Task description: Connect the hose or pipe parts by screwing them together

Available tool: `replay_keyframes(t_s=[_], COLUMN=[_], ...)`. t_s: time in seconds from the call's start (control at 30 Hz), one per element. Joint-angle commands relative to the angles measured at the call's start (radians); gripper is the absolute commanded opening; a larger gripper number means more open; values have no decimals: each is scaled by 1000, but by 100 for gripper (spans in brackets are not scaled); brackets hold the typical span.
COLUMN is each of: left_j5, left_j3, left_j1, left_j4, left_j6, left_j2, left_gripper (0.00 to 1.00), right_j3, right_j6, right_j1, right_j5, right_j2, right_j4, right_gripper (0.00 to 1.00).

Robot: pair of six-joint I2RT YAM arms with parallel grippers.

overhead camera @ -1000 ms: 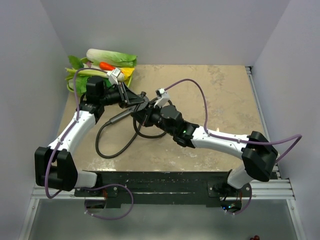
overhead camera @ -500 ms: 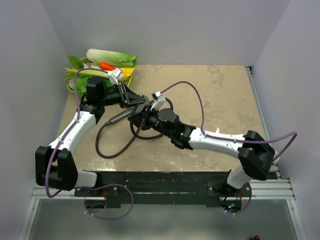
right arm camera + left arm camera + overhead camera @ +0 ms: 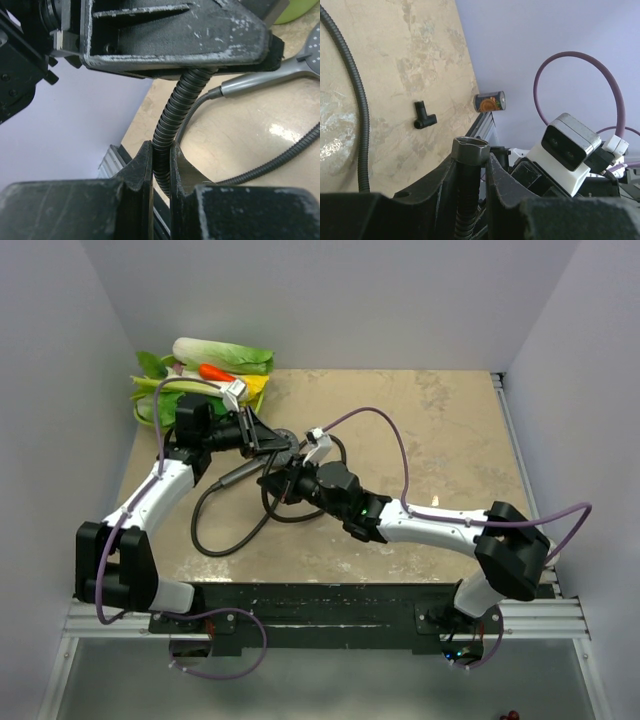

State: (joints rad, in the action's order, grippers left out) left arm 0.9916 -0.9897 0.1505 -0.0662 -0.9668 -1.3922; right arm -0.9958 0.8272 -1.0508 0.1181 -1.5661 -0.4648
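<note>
Table clock: 12 is the far wall.

- Nearest: slack loop of the flexible hose (image 3: 172, 107) lies on the table (image 3: 420, 440) at about 8 o'clock.
- Right gripper (image 3: 161, 147), about 9-10 o'clock: fingers clenched on the corrugated hose body, a short way below the free end.
- Left gripper (image 3: 471, 162), just beyond at 10 o'clock: fingers closed around the hose neck right under the end nut (image 3: 471, 149). The nut stands clear above the fingertips, open end up. Can't tell how tight the hold is.
- Shower head (image 3: 265, 77) lies flat on the table under and beside the grippers. Neither gripper holds it. A hose run meets the handle's tail; can't tell whether it's threaded on or just lying there.
- Further out: small black T-fitting (image 3: 424, 117) on the table, and a can (image 3: 490, 101) at the right edge. Toy vegetables (image 3: 215, 360) are in the 11 o'clock corner.

Step, as I read it: regrip and presentation of the free hose end. No threading has started on this nut.

Next move needs:
- a mating thread brought coaxial with the nut;
- one gripper freed to pin the mating part;
- the other turning the nut, with the hose slack enough not to wind up.

Risk: cross-threading if the nut is tilted.
</note>
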Motion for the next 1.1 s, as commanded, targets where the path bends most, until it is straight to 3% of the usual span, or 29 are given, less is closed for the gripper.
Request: replay_keyframes(t_s=[0.0,0.07,0.17,0.27,0.3,0.33,0.37,0.4,0.47,0.5,0.6,0.77,0.93,1.07], left_j5=[39,58,97,168,195,202,200,167,148,130,49,-63,-152,-205], left_j3=[-56,-50,-47,-58,-70,-85,-128,-153,-217,-233,-296,-274,-231,-211], left_j1=[-8,-8,-6,-5,-6,-9,-9,-9,-8,-8,1,6,18,34], left_j4=[-159,-202,-239,-230,-199,-50,36,165,450,597,889,1065,1151,1201], left_j6=[-3,5,42,155,289,383,490,724,946,1132,1491,1769,1941,2031], left_j2=[-40,-39,-39,-44,-50,-54,-57,-65,-74,-79,-91,-35,25,65], left_gripper=[13,0,0,0,0,0,0,0,0,0,0,0,0,0], right_j3=[72,100,121,118,120,120,120,120,129,141,198,266,283,235], right_j6=[27,33,36,39,38,41,41,46,70,84,151,214,184,152], right_j1=[-66,-72,-75,-74,-74,-69,-68,-64,-55,-52,-19,61,170,184], right_j5=[-80,-84,-80,-55,-11,11,38,93,156,185,282,379,330,376], right_j2=[24,32,44,89,112,133,184,208,265,326,464,572,477,362], right_j4=[-17,-20,-2,76,100,130,199,242,377,415,590,897,970,1009], right_gripper=[0,0,1,46,52,59,76,81,84,84,79,70,68,67])
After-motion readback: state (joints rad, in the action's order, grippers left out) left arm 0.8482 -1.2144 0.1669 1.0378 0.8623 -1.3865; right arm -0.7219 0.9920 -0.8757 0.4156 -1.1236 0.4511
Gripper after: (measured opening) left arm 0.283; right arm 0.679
